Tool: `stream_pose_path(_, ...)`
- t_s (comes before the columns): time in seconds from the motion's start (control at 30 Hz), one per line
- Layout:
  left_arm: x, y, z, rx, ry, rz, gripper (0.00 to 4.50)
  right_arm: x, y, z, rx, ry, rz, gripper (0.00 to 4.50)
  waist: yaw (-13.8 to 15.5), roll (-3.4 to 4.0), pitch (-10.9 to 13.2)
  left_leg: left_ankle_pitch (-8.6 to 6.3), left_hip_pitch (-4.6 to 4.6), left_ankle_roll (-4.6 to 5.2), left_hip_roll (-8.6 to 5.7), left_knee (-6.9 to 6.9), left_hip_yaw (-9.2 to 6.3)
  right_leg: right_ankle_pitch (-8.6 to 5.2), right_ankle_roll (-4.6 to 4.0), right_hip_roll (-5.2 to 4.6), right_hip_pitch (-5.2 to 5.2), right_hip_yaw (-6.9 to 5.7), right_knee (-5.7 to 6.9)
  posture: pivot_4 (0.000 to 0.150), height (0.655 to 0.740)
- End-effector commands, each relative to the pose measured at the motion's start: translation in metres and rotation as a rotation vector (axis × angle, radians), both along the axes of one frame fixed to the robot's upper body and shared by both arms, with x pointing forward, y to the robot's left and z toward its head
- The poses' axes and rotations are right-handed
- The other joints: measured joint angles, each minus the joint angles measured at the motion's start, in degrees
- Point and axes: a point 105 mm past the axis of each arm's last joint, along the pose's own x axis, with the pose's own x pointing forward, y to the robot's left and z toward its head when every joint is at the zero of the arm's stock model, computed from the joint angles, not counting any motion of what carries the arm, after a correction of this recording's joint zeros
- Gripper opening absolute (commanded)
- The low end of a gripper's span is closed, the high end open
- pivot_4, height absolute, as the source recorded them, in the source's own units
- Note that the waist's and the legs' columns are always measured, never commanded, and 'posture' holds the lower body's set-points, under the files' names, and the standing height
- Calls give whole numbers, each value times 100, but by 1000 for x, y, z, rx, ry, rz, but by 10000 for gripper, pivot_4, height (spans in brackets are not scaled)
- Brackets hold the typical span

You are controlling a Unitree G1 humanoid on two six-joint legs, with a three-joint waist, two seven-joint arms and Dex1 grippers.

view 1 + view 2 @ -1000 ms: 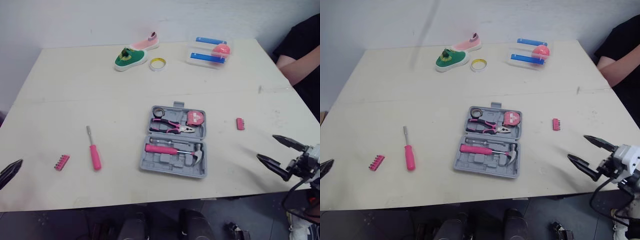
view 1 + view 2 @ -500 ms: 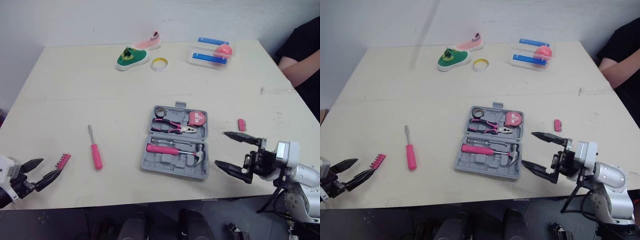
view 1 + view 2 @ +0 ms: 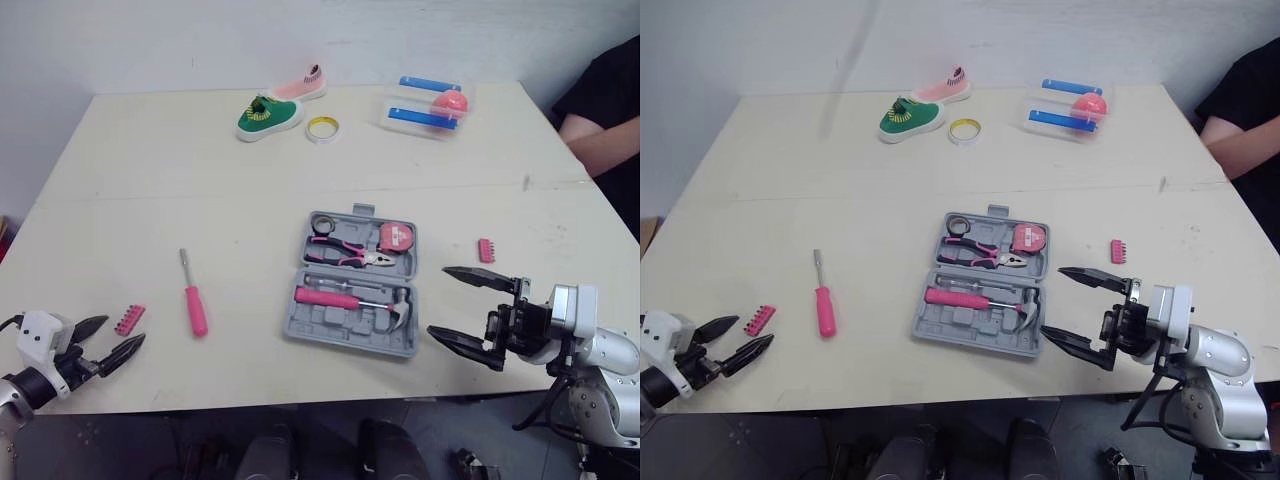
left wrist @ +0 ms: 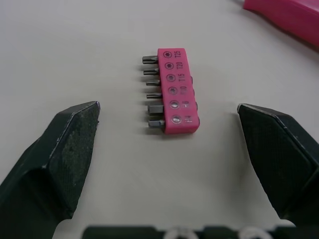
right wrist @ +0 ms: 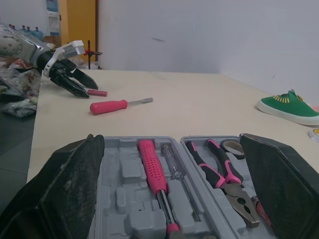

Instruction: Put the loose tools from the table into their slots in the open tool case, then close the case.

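At the near left corner of the desk [image 3: 200,180], the left pincer [image 3: 125,330] is spread wide and empty, low over the surface. It is aimed at a pink bit holder [image 4: 172,89] that lies flat just ahead of it. In the left wrist view the holder sits centred between the two fingers [image 4: 75,134] without touching either, and its near end is about level with the fingertips. Its long axis runs away from the pincer, along the line of reach, with the bits poking sideways toward one finger. The coming move looks like a short push forward, then a close across the holder's short width, bits included. To the right, a pink-handled screwdriver [image 3: 192,305] lies loose, its shaft pointing toward the far edge, and the left arm is the nearer one. The open grey case [image 3: 315,325] sits mid-desk and holds a hammer [image 3: 340,298], pliers [image 3: 345,256] and a tape measure [image 3: 395,237]. A second bit holder [image 3: 486,250] lies just right of the case, near the right arm. The right pincer [image 3: 438,300] is also wide open and empty, facing the case's right edge from just beside it.
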Motion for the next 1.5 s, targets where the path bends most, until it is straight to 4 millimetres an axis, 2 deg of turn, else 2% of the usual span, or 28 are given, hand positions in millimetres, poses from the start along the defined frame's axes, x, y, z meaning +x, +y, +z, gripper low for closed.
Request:
stream_pose_path(0.03,-1,1,-16,12,50,33,39457,-4,-2,10,-4,-40,5,45000,8,3,-2,0,1,0,0,0,0,0,0,0,0,0,0,1500,7400)
stream_pose_path(0.1,1,-1,-18,3,50,34,32643,-4,-2,10,-4,-38,6,45000,18,7,-4,1,1,-2,-1,0,0,0,0,-2,0,-1,2,1500,7400)
stream_pose_path(0.3,-2,-10,-33,-19,94,23,6986,-2,0,9,-4,-30,7,45000,18,36,-21,4,6,6,-4,0,6,0,0,-3,2,-5,4,1500,7400)
stream_pose_path(0.4,-2,-10,-30,-16,77,19,6933,-2,1,8,-4,-24,7,45000,16,37,-22,4,11,5,-3,-1,8,0,0,-2,2,-6,6,1500,7400)
stream_pose_path(0.5,0,-7,-12,-22,-9,25,6933,-1,0,8,-6,-21,3,45000,12,37,-22,3,12,5,-3,-1,10,0,0,-3,3,-5,6,1500,7400)
stream_pose_path(0.67,8,-18,41,18,-210,-52,6933,0,-3,8,-13,-20,-13,45000,8,5,-8,2,0,9,-2,-1,5,0,0,-3,1,2,3,1500,7400)
stream_pose_path(0.7,13,-26,56,38,-250,-97,6933,0,-4,8,-16,-20,-17,45000,10,-1,-8,2,-4,7,-2,0,0,0,0,-3,1,3,3,1500,7400)
stream_pose_path(0.77,23,-56,93,78,-335,-245,6933,0,-6,6,-39,-20,-19,45000,38,-23,3,-1,-8,2,-2,4,-5,0,0,-4,1,7,-6,1500,7400)
stream_pose_path(0.83,27,-90,108,145,-340,-432,6933,0,-7,4,-67,-18,-12,45000,87,-34,4,0,-16,-13,-3,10,-17,3,-4,-6,1,1,-5,1500,7400)
stream_pose_path(0.93,28,-129,109,220,-260,-646,6933,0,-9,2,-84,-13,-7,45000,97,-2,-10,-1,-11,-14,-8,8,-11,6,-3,-7,5,7,-6,1500,7400)
stream_pose_path(1.07,32,-159,108,301,-190,-808,6933,3,-11,0,-85,-9,-12,45000,9,15,1,12,-7,9,-1,-3,11,8,2,23,3,-19,1,1500,7400)
stream_pose_path(1.1,35,-170,109,299,-181,-845,6933,3,-11,-2,-90,-5,-13,45000,8,12,4,14,-8,6,6,-3,13,8,2,60,2,-25,0,1500,7400)
stream_pose_path(1.2,36,-201,97,402,-110,-998,6933,4,-13,-8,-100,9,-19,45000,21,8,7,18,-12,5,12,10,13,8,2,80,2,-22,6,1500,7400)
stream_pose_path(1.4,51,-243,78,539,-68,-1111,6933,-2,-17,-14,-101,29,-35,45000,89,3,9,23,-14,15,4,17,20,13,11,82,3,-7,10,1500,7400)
stream_pose_path(1.5,55,-253,65,610,-15,-1141,6933,-5,-18,-16,-102,36,-42,45000,128,2,10,24,-14,15,5,19,21,13,11,86,3,-6,10,1500,7400)
